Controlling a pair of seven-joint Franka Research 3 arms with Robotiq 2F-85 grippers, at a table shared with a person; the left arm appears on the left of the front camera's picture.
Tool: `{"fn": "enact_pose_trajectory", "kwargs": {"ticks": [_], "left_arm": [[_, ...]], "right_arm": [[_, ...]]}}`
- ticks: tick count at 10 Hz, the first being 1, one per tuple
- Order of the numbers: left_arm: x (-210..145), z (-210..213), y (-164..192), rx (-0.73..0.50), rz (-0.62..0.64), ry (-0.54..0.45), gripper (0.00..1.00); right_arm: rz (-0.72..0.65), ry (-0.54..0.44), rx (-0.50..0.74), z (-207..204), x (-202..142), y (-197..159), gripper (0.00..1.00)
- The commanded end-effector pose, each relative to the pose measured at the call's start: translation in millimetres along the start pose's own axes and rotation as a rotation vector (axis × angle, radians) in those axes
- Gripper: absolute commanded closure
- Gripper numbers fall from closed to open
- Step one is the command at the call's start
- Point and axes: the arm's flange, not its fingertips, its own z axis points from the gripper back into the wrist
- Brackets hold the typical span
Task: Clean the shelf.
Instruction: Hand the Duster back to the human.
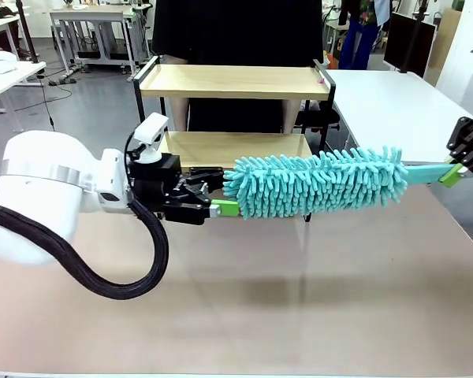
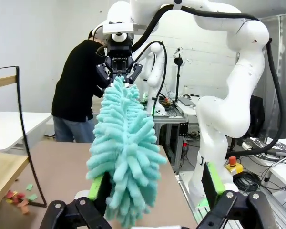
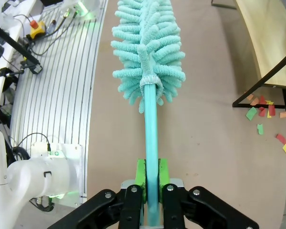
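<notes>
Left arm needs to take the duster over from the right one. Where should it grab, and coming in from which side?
Probably the fluffy tip of the duster, from the end facing the left gripper. The duster lies level above the table, its handle clamped in the right gripper, so only the head end is free, and the open left fingers already flank it.

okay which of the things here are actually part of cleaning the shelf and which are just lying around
Part of the job:
- shelf
- teal duster, handle clamped in the shut right claw
- open left claw at the duster's tip
- coloured paper scraps by the shelf's foot

Just there:
- white side table
- person behind the shelf
</notes>
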Motion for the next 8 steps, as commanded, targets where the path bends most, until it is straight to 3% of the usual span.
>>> {"fn": "enact_pose_trajectory", "kwargs": {"ticks": [1,8], "left_arm": [[-4,-22,8,0.0,0.016,-0.021,0.0],[-11,-76,-1,-0.06,0.033,-0.045,0.0]], "right_arm": [[0.02,-0.014,0.0,2,0,1,0.87],[0.02,-0.014,0.0,2,0,1,0.87]]}}
